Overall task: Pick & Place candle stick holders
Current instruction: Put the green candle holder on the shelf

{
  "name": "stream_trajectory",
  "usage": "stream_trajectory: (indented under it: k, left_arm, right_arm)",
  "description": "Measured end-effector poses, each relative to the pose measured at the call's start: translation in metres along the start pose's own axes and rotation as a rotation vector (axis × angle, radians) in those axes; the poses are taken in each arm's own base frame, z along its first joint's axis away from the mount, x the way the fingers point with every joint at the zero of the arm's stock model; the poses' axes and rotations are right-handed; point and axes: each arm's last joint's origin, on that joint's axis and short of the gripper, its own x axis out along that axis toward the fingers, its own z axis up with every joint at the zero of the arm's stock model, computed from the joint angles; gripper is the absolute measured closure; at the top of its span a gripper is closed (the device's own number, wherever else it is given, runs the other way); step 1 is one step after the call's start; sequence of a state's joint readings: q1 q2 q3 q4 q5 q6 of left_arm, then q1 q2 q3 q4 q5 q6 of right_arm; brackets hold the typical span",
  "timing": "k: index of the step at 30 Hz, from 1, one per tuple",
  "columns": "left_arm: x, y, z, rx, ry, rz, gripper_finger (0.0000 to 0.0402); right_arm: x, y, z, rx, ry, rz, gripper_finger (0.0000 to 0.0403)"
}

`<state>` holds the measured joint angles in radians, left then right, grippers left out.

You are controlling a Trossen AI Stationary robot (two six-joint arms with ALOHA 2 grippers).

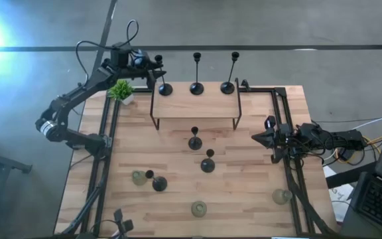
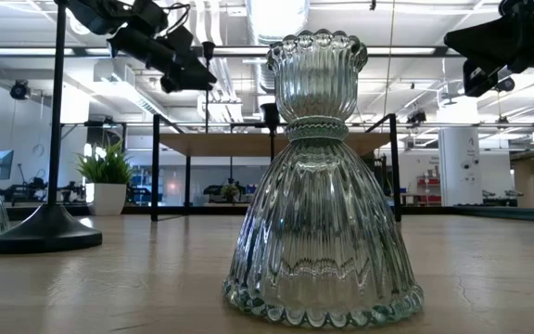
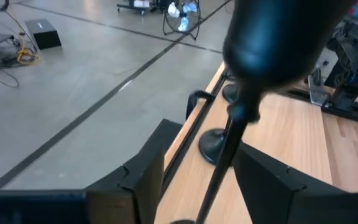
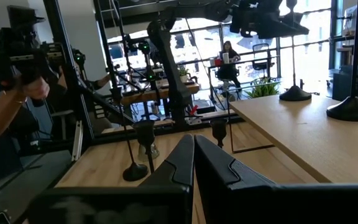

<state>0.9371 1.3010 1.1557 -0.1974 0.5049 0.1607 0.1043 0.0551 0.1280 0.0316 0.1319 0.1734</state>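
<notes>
Wooden table [image 1: 257, 199] under an open lab hall: the left gripper [image 1: 152, 68] hovers at the raised shelf [image 1: 194, 106], fingers [image 3: 143, 186] parted around the thin stem of the leftmost black candle stick holder [image 1: 165, 88], which stands on the shelf beside two more. The right gripper [image 1: 265, 137] waits at the table's right side, fingers pressed together. Shorter black holders [image 1: 195, 141] and glass holders [image 2: 321, 186] stand below.

I see three black thin-stemmed candle stick holders [image 1: 197, 87] standing in a row on the raised wooden shelf [image 1: 195, 107], with the small green potted plant [image 1: 121, 91] to their left.
</notes>
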Motion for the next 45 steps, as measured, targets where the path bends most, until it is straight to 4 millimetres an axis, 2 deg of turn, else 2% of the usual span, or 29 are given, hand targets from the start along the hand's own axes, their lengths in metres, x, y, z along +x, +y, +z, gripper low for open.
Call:
stream_trajectory:
  k: [8,17,26,32,36,45]
  left_arm:
    - [-0.018,-0.009,-0.005,0.015,0.097,0.009,0.0191]
    - [-0.065,-0.033,0.003,0.016,0.121,0.067,0.019]
    - [-0.116,-0.066,-0.003,-0.09,0.187,0.038,0.0193]
    - [-0.142,-0.091,-0.011,-0.18,0.229,-0.025,0.0193]
    - [-0.154,-0.106,-0.021,-0.256,0.32,-0.084,0.0193]
    - [-0.166,-0.127,-0.039,-0.404,0.549,-0.169,0.0193]
  right_arm:
    - [0.0,0.0,0.0,0.0,0.0,0.0,0.0394]
    - [0.0,0.0,0.0,0.001,0.0,0.0,0.0394]
    - [0.0,0.0,0.0,0.001,0.0,0.0,0.0394]
    - [0.0,0.0,0.0,0.002,0.0,0.0,0.0394]
    - [0.0,0.0,0.0,0.0,0.0,0.0,0.0394]
    - [0.0,0.0,0.0,0.001,0.0,0.0,0.0394]
